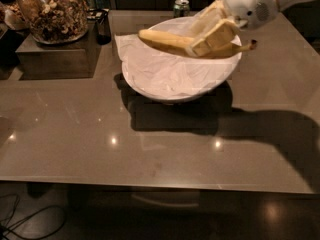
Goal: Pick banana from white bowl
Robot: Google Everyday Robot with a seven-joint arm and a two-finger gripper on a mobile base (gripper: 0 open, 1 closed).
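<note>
The banana (165, 42) is long and yellow with a dark stem tip at its right end. My gripper (206, 38) is shut on its right half and holds it roughly level, lifted above the white bowl (150, 86). The bowl is wide and round, lined with crumpled white paper, and sits on the brown table at the upper middle of the camera view. My white arm comes in from the upper right.
A glass jar of brown snack mix (52, 11) stands on a dark box (55, 54) at the back left. A green can (181, 6) stands behind the bowl. The table's front edge (150, 184) runs across the lower part of the view.
</note>
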